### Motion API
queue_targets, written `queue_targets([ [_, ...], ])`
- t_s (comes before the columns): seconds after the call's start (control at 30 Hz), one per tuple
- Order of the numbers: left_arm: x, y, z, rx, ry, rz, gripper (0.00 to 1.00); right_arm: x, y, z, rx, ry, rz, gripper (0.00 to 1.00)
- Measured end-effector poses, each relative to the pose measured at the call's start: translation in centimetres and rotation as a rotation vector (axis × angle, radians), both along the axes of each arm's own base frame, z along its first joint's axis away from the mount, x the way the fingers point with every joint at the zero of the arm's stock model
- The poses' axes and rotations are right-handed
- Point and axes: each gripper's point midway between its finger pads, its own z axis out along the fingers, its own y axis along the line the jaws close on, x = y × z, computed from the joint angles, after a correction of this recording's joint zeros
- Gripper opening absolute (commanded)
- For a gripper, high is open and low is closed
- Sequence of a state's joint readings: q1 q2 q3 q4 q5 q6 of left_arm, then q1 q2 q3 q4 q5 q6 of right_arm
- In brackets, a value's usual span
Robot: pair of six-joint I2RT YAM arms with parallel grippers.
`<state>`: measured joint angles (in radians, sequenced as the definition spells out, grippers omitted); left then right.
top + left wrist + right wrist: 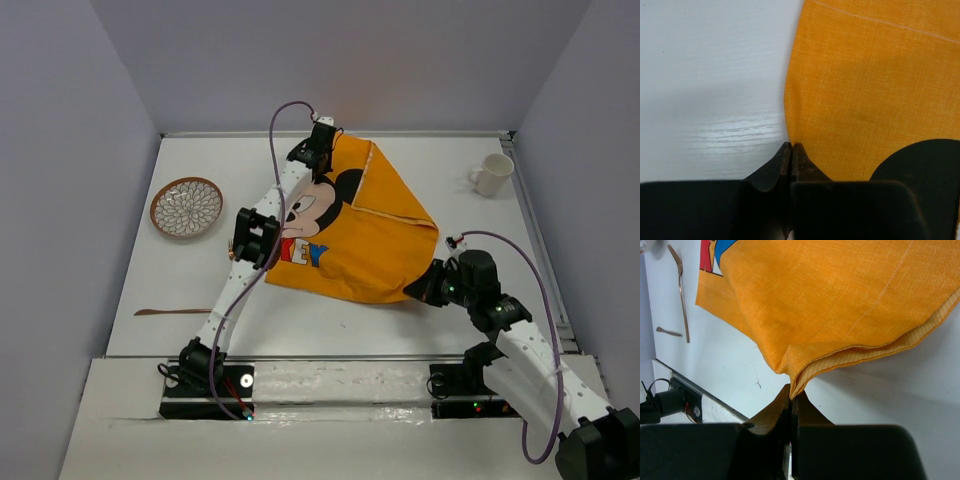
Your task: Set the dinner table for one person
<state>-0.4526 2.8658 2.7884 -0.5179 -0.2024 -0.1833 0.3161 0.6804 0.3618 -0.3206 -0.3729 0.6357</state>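
Clenched right claw [425, 290], lower right, grips the near corner of the orange Mickey Mouse cloth mat [385, 245]. Large flat glossy white rectangular tabletop [190, 275] lies beneath. Upper centre: left claw [322, 140] pinched tight on mat's far corner, tabletop directly under fingertips.

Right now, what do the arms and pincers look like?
Left arm and right arm: white links, black joints, each with a looping purple cable. Left pincer and right pincer: black tapered fingers, brownish tips.
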Motion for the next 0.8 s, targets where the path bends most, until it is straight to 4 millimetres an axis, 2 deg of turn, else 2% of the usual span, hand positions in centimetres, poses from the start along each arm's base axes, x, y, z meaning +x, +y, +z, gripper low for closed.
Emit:
queue_targets([
  [0.27, -0.1, 0.8, 0.1, 0.017, 0.010, 0.019, 0.00, 0.7, -0.8, 0.0, -0.025, -0.020, -0.055, 0.00],
  [0.5, -0.7, 4.2, 1.9, 0.068, 0.047, 0.093, 0.00, 2.6, -2.8, -1.7, -0.134, -0.004, -0.173, 0.00],
  [0.6, -1.0, 5.0, 1.7, 0.079, 0.067, 0.110, 0.00, 4.2, -3.4, -2.5, -0.187, 0.017, -0.220, 0.00],
  [0.73, -2.1, 6.1, 0.9, 0.108, 0.129, 0.112, 0.00, 7.5, -3.9, -3.4, -0.237, 0.031, -0.276, 0.00],
  [0.8, -2.6, 6.2, 1.3, 0.109, 0.146, 0.101, 0.00, 9.7, -4.0, -4.2, -0.255, 0.038, -0.307, 0.00],
])
